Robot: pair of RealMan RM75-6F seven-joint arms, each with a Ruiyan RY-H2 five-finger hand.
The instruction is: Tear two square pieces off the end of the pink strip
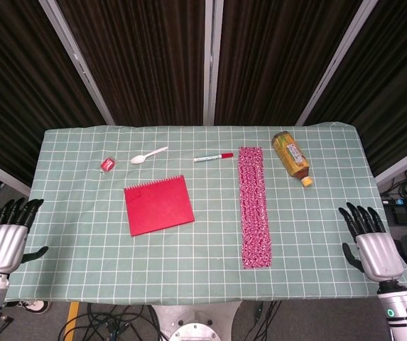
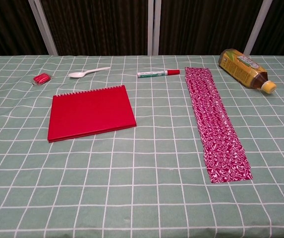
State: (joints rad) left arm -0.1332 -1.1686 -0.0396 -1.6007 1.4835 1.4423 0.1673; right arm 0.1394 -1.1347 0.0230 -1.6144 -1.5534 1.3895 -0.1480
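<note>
The pink patterned strip [image 1: 253, 206] lies flat on the green checked cloth, running from the far side toward me right of centre; the chest view shows the pink strip [image 2: 215, 120] with its near end at the lower right. My right hand [image 1: 373, 245] hovers at the table's right edge, fingers spread, holding nothing, well right of the strip's near end. My left hand [image 1: 6, 239] stays off the left edge, fingers apart and empty. Neither hand shows in the chest view.
A red spiral notebook [image 1: 158, 204] lies left of centre. Behind it are a white spoon [image 1: 148, 155], a small red clip [image 1: 107, 165] and a red-capped marker [image 1: 213, 157]. A bottle of tea [image 1: 290, 157] lies on its side at the far right.
</note>
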